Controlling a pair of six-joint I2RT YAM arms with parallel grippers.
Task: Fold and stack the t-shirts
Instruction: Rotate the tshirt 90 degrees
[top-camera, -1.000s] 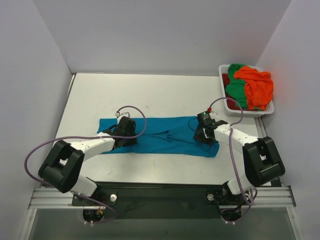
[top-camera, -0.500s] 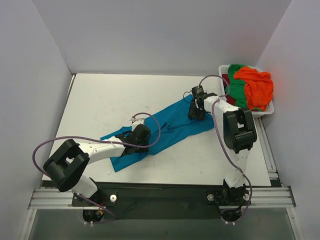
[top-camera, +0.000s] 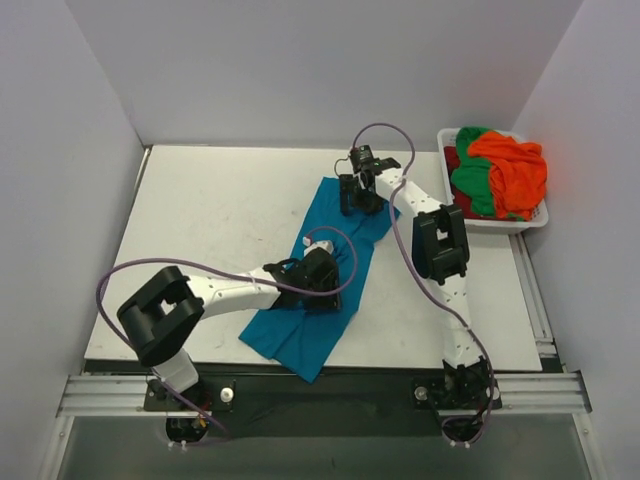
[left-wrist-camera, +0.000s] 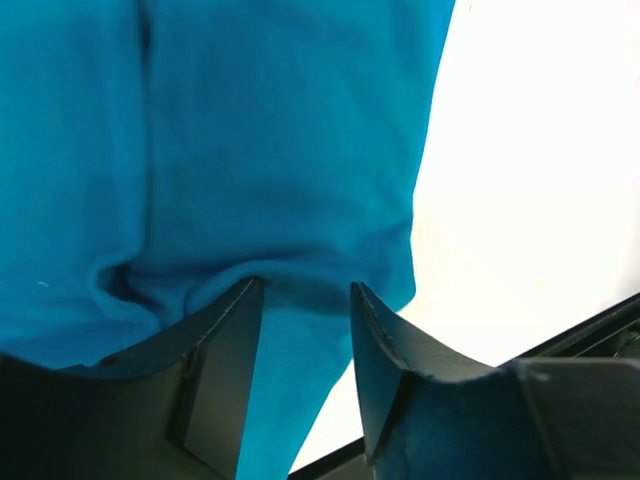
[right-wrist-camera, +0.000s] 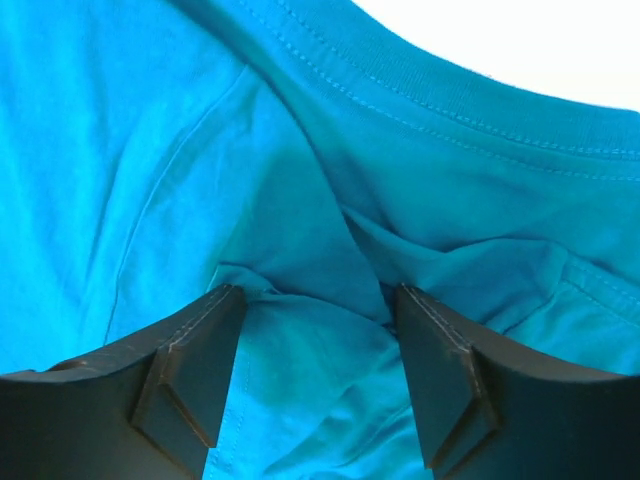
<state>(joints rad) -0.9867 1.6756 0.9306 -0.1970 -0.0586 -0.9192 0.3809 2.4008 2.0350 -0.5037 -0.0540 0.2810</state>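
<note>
Nearest, the left gripper presses on the teal shirt, jaws half apart over puckered cloth; whether they pinch it is unclear. Farther on, the right gripper stands wide over a loose fold at the collar. The shirt lies slantwise on the white table. At far right a basket holds heaped shirts.

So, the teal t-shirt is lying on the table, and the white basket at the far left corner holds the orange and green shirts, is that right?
Not quite: the white basket sits at the table's far right corner, not the left, as the top external view shows. The rest holds: the teal t-shirt lies on the table, and the basket holds the orange shirt and the green shirt.
</note>
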